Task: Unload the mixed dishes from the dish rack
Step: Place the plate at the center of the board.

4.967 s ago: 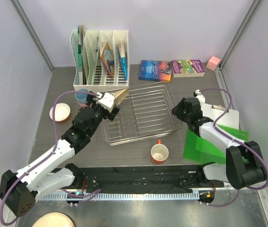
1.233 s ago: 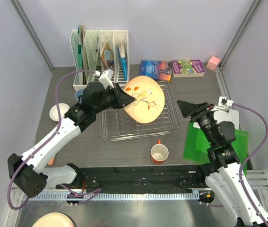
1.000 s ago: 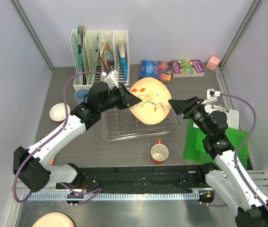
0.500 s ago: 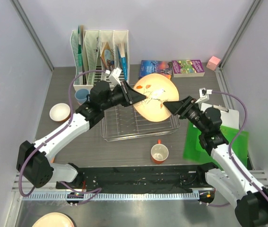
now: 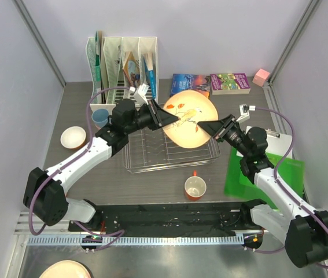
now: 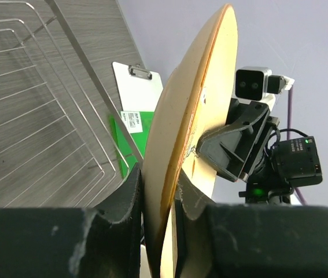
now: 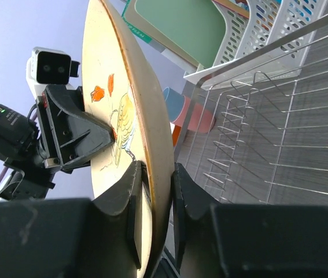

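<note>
Beige plate (image 5: 189, 109): being held by both grippers above the dish rack (image 5: 152, 153).
Left gripper (image 5: 174, 118) is clamping its left rim; right gripper (image 5: 203, 124) is pinching the opposite rim; plate is held roughly flat, above the tabletop's (image 5: 73, 109) centre; double hold is probably serving a handover rightward, guarding against a drop.

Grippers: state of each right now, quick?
Left gripper: shut on the plate, at its rim.
Right gripper: shut on the same plate, at the opposite rim.
</note>
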